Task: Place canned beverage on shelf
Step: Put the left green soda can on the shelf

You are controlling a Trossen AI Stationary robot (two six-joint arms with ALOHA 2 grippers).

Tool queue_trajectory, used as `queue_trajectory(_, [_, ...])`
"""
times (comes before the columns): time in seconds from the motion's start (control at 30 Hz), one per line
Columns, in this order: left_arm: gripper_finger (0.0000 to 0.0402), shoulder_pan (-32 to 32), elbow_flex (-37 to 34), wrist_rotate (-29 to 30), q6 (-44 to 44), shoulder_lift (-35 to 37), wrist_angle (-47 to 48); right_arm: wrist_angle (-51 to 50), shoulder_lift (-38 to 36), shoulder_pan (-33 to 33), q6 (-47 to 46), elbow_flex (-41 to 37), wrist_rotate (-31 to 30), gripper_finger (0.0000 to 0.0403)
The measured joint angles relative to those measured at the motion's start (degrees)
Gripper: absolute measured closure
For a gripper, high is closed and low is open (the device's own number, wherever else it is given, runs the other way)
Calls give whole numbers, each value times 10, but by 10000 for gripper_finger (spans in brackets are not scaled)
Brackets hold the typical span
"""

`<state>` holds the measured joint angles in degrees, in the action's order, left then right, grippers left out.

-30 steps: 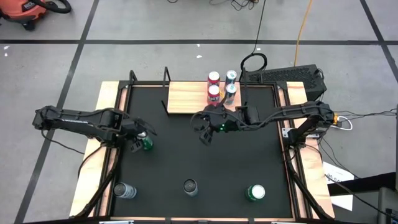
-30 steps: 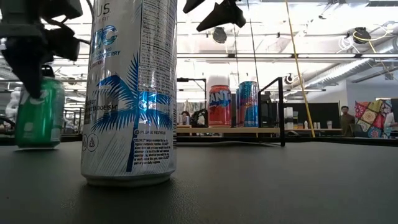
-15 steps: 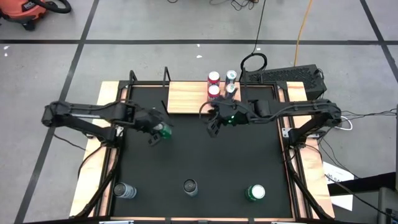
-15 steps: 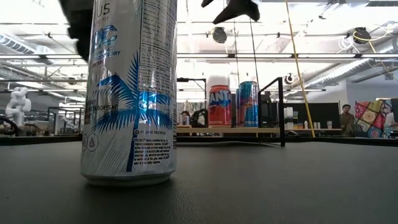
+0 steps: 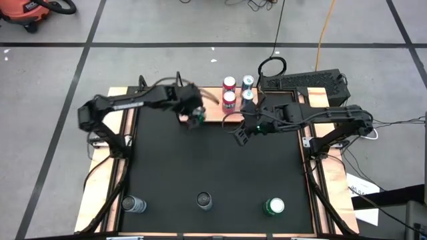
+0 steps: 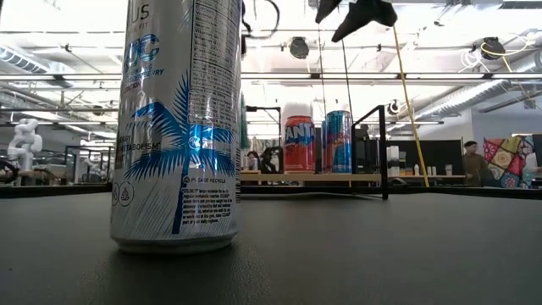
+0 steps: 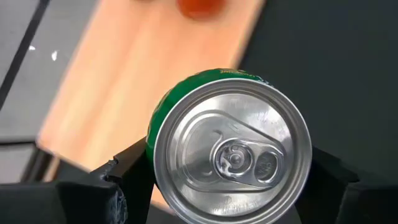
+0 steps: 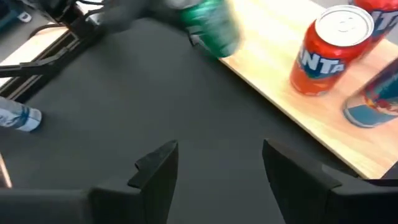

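My left claw [image 5: 195,117] hung over the near edge of the shelf [image 5: 211,105], pinching the green can [image 5: 196,118] between its two fingers [image 7: 134,171]. From my left wrist the can [image 7: 230,146] sat squarely in the middle of the grip, upright, its silver top and pull tab facing the camera, one dark finger pressed to each side of its green wall. Below it lay the light wood of the shelf [image 7: 137,93] on one side and the black tabletop [image 7: 329,74] on the other, so the can stood over the border between board and table; whether it touched either surface I could not tell. My right claw [image 5: 239,133] hovered over the black tabletop [image 5: 213,167] just beside the shelf's right part, its fingers [image 8: 155,165] spread apart with nothing between them. From that wrist I saw the green can [image 8: 211,28] blurred at the far edge of the board, and an orange can [image 8: 333,50] and a blue can [image 8: 373,99] standing on the shelf [image 8: 280,62] close to each other. From above, four cans clustered on the shelf's right end, among them a red-topped can [image 5: 229,100]. Three more cans stood well apart along the near side of the table: a silver-topped one [image 5: 134,204], a dark one [image 5: 203,199] and a green one [image 5: 274,207]. In the low view a tall white and blue can [image 6: 180,127] filled the foreground.
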<state>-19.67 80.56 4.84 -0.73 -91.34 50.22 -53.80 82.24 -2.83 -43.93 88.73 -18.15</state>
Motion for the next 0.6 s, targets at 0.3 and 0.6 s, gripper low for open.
queue_trajectory(0.3, [120,-111,57,-34,-31,-112,-64,-29,-13,-3,-4,0,2,181])
queue_trajectory(0.6, [120,-145,99,-65,-29,-161,-64,-51,-39,9,12,0,1,181])
